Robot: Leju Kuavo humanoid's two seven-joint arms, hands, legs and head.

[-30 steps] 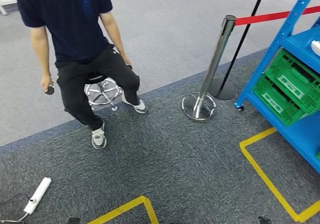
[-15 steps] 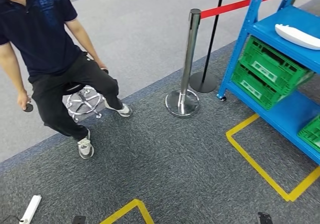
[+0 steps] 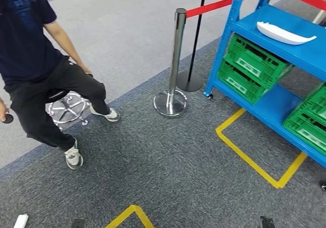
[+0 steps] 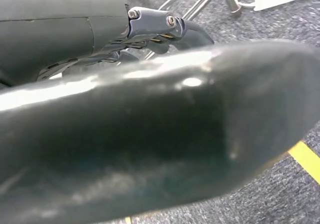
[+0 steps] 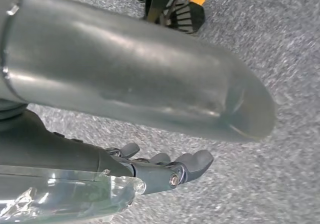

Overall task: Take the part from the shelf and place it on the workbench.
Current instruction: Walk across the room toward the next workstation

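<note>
The blue shelf [image 3: 284, 50] stands off to the robot's right, green crates [image 3: 251, 67] beneath its upper deck, and the white part [image 3: 285, 33] lies up top, untouched. A chrome stanchion [image 3: 174, 60] with its red belt [image 3: 219, 5] stands just beside the shelf's corner; a wide arm swing could clip it. A seated person [image 3: 38, 80] is near too. Both hands hang low: left hand [image 4: 166, 31] and right hand [image 5: 170, 166], fingers loosely extended, holding nothing.

Glossy white part [image 3: 285, 33] on smooth blue metal shelf [image 3: 303, 52]; polished chrome post [image 3: 176, 60].
</note>
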